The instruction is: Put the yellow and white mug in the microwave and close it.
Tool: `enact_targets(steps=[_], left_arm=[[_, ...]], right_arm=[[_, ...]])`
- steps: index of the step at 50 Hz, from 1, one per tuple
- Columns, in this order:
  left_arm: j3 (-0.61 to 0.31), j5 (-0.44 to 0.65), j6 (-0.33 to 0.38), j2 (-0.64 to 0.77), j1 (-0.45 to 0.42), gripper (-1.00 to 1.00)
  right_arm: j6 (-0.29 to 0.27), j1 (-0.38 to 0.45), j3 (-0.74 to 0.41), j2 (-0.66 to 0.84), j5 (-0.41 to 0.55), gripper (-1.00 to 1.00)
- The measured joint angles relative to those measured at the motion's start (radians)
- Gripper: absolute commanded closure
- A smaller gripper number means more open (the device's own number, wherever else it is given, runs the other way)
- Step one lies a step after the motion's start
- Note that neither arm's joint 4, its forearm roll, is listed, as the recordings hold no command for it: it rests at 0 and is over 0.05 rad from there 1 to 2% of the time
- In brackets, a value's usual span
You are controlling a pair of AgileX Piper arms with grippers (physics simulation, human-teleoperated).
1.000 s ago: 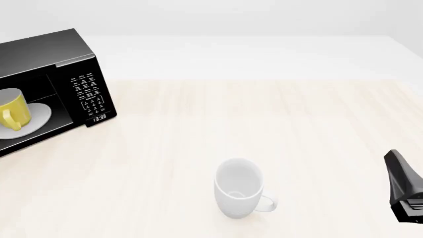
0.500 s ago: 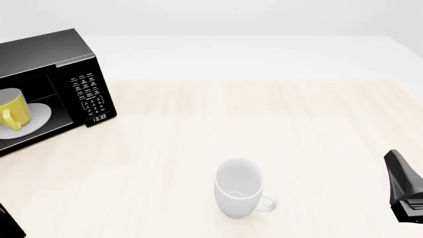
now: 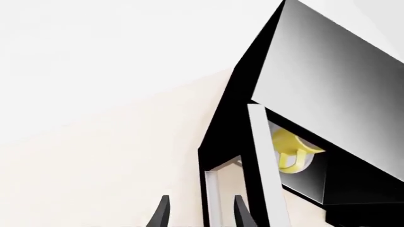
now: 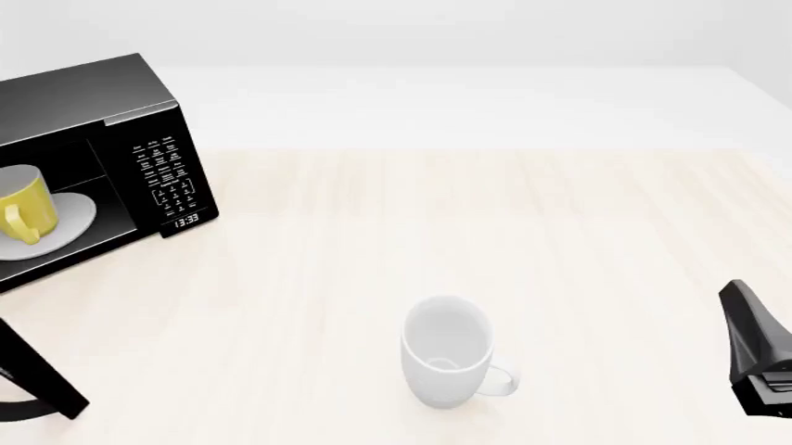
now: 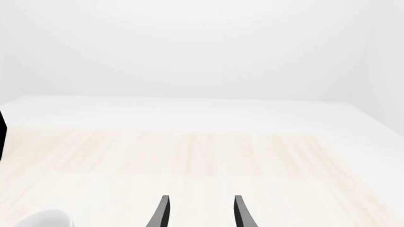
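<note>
The yellow and white mug (image 4: 25, 206) stands upright on the white turntable plate inside the black microwave (image 4: 118, 102) at the far left. The left wrist view also shows the mug (image 3: 289, 147) in the microwave's (image 3: 328, 90) cavity. The microwave door (image 4: 37, 371) stands open, a black slab at the lower left of the front view. My left gripper (image 3: 200, 212) is open, and the door's free edge (image 3: 210, 194) shows between its fingers. Low at the right edge, my right gripper (image 4: 736, 297) hovers, seen open and empty in its wrist view (image 5: 200, 212).
A larger all-white mug (image 4: 448, 350) stands upright at the table's front centre, handle to the right; its rim (image 5: 44, 218) shows in the right wrist view. The microwave keypad and clock (image 4: 173, 181) face the front. The light wood table (image 4: 495, 232) stretches behind the white mug.
The black door slab has come into the front view's lower left and swung further in and upward. The right arm and both mugs have not moved.
</note>
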Motion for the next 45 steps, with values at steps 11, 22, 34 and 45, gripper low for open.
enact_targets(steps=[11, 22, 34, 45], left_arm=[[0.012, -0.02, 0.016, 0.011, -0.032, -1.0], [0.043, -0.019, 0.049, -0.01, -0.082, -1.0], [0.059, -0.023, 0.093, -0.037, -0.124, -1.0], [0.056, -0.026, 0.117, -0.057, -0.159, -1.0]], right_arm=[[0.0, 0.0, 0.0, 0.0, 0.0, -1.0], [0.0, 0.0, 0.0, 0.0, 0.0, -1.0], [0.0, 0.0, 0.0, 0.0, 0.0, -1.0], [0.0, 0.0, 0.0, 0.0, 0.0, -1.0]])
